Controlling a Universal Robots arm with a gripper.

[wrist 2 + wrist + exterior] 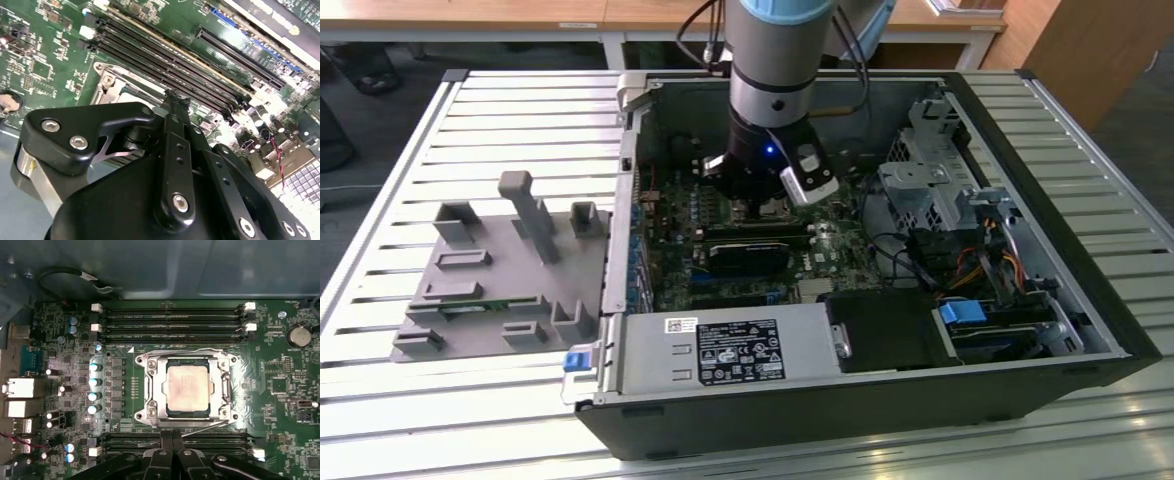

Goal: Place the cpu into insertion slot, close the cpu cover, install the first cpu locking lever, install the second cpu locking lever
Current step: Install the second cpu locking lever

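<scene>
With the cpu seated in the insertion slot under the closed cpu cover, the gripper hovers beside a locking lever, fingers pressed together, holding nothing.

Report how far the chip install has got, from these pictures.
Done, by the look of it: the cpu lies flat in the insertion slot, and the cpu cover frames it, apparently closed. In hand: the gripper sits low at the socket's edge beside a thin wire lever, its fingers together and holding nothing that I can see. Whether either locking lever is latched, I cannot tell.
</scene>
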